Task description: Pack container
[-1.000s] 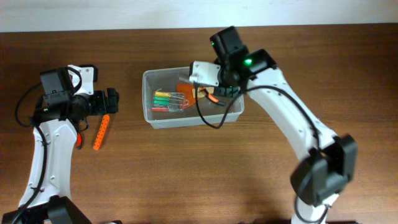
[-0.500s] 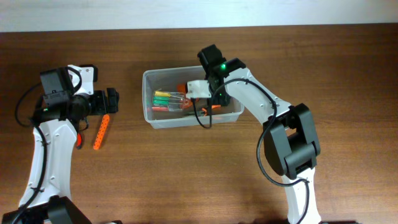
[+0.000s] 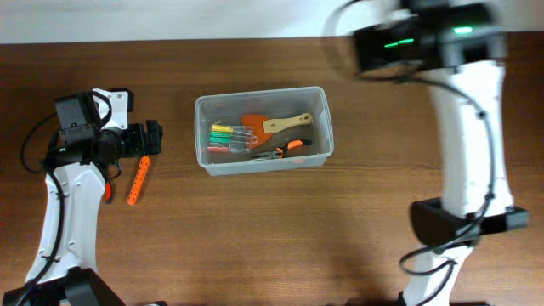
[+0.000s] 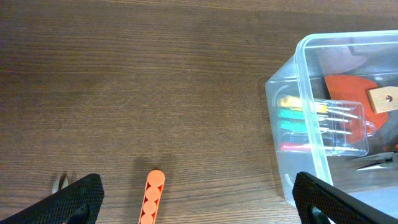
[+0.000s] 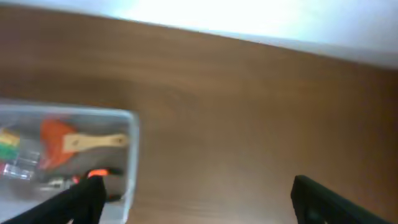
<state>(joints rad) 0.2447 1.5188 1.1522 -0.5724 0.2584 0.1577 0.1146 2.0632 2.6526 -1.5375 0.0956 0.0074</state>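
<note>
Brown wood table [image 3: 255,246]: container [image 3: 263,165] mid-table, orange strip [image 3: 138,180] flat, well left of it.

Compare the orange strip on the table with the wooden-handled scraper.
The orange strip lies on the table; the scraper lies inside the container. The strip is a narrow all-orange bar; the scraper has a broad orange blade and wooden handle. Both show orange.

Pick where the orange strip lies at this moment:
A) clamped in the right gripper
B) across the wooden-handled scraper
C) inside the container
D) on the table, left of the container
D: the orange strip lies flat on the table, outside the container and on its left, close to the left gripper, which is open and not holding it.
</note>
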